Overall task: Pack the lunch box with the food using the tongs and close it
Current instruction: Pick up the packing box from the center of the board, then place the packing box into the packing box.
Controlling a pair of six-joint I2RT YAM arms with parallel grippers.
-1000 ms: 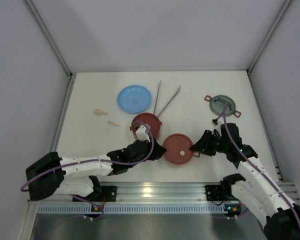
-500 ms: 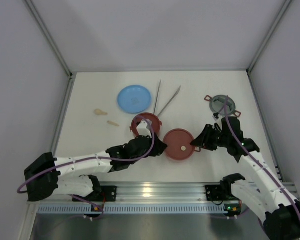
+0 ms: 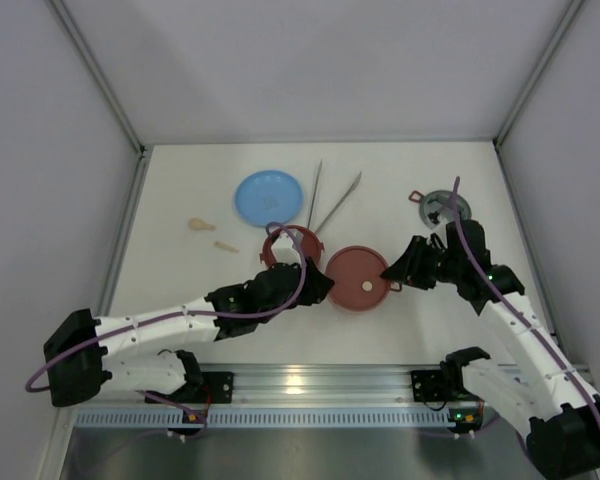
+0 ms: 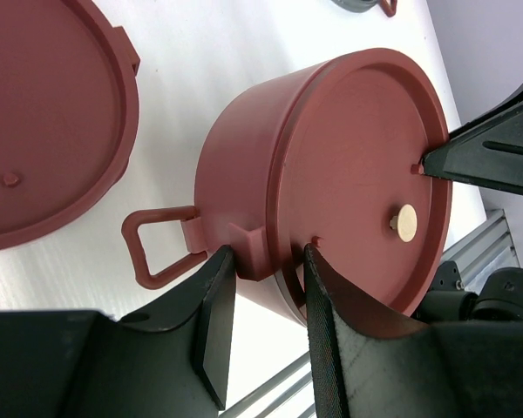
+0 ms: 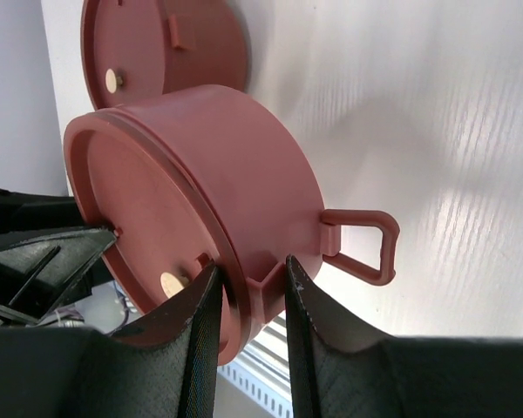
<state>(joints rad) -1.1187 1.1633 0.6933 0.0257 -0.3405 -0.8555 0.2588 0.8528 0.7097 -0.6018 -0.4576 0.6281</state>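
The left gripper [image 4: 266,258] and right gripper [image 5: 250,270] pinch the lidded bowl [image 3: 358,276], contents hidden.

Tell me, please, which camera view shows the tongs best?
The top external view: the tongs lie there whole, a narrow V just right of the blue plate. Neither wrist view shows them at all.
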